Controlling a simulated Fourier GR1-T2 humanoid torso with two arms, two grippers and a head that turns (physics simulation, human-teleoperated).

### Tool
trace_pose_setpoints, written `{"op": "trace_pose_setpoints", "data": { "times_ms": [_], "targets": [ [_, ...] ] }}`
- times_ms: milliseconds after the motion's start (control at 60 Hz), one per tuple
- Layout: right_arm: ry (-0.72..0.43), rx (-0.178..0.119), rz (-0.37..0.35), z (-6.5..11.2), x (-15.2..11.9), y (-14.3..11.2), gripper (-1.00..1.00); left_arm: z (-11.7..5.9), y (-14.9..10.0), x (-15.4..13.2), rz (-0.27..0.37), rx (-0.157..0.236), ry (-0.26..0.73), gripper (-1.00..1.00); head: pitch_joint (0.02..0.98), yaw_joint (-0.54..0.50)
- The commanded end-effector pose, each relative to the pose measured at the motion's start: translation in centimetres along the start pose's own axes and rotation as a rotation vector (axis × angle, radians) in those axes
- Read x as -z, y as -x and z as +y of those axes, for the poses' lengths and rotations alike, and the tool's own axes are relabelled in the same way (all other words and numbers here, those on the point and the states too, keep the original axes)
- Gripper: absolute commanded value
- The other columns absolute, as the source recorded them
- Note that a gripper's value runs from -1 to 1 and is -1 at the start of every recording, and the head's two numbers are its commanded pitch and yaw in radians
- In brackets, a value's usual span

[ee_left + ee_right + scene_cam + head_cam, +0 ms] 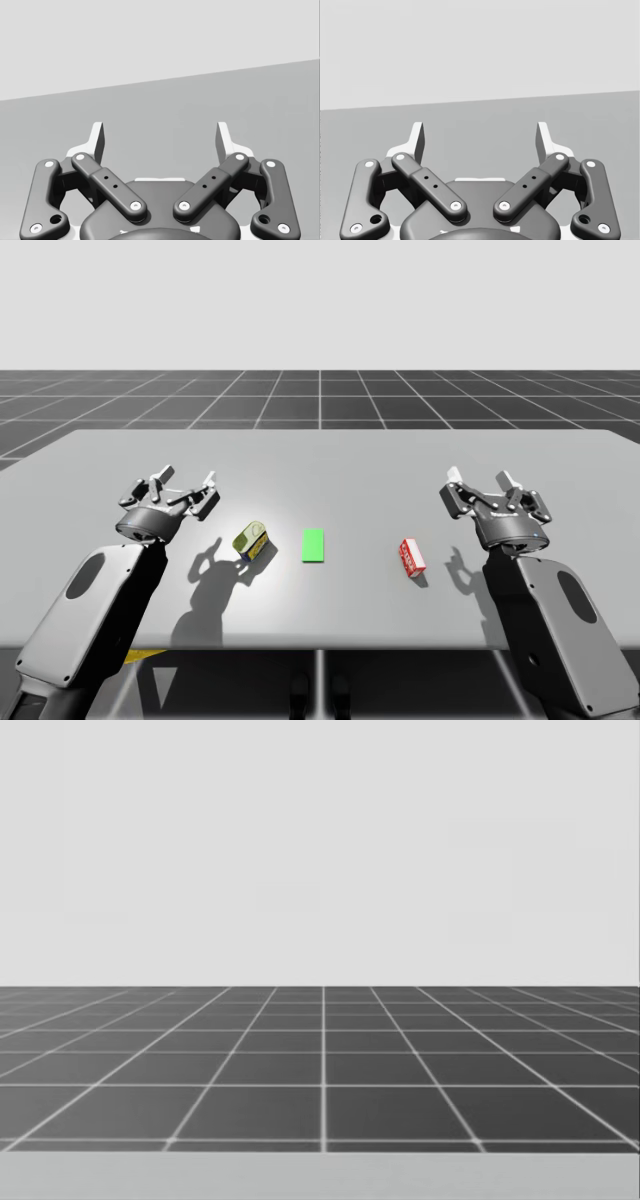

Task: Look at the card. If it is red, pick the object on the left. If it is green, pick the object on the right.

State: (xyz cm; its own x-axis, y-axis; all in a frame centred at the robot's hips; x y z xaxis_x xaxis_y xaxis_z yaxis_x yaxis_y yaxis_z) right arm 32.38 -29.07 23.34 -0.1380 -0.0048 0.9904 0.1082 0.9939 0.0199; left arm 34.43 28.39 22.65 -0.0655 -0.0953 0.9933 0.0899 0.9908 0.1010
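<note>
The card (314, 545) is green; box (411, 557) red; can (251, 539) yellowish; table (320, 465) grey.

No legible text or signs.

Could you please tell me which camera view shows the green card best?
The high view: the green card lies flat, fully in sight, between the yellow can and the red box. The head view faces the gridded floor; the wrist views look across the table.
</note>
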Motion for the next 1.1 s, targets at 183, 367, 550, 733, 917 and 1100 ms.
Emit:
{"op": "trace_pose_setpoints", "data": {
  "times_ms": [183,367,550,733,917,1100],
  "targets": [
    [-0.004,0.008,-0.008,0.0,-0.01,-0.07,-1.0,0.0,0.07,0.01,-0.001,-0.002,0.002,-1.0,0.126,0.0],
    [0.016,-0.009,-0.001,-0.02,0.14,-0.02,-1.0,0.05,0.02,-0.02,-0.005,-0.005,-0.001,-1.0,0.23,0.0],
    [0.017,-0.011,-0.009,0.12,0.08,-0.06,-1.0,0.06,0.01,-0.01,-0.009,-0.004,-0.001,-1.0,0.372,0.0],
    [0.019,0.001,-0.009,0.12,0.09,-0.18,-1.0,0.06,0.04,0.07,-0.01,0.0,0.001,-1.0,0.529,0.01],
    [0.019,-0.001,-0.009,0.17,0.01,-0.25,-1.0,0.07,0.08,0.16,-0.01,0.003,0.005,-1.0,0.678,0.02],
    [0.015,-0.006,-0.007,0.27,-0.01,-0.24,-1.0,0.1,0.02,0.21,-0.013,0.005,0.006,-1.0,0.802,0.03]
  ]
}}
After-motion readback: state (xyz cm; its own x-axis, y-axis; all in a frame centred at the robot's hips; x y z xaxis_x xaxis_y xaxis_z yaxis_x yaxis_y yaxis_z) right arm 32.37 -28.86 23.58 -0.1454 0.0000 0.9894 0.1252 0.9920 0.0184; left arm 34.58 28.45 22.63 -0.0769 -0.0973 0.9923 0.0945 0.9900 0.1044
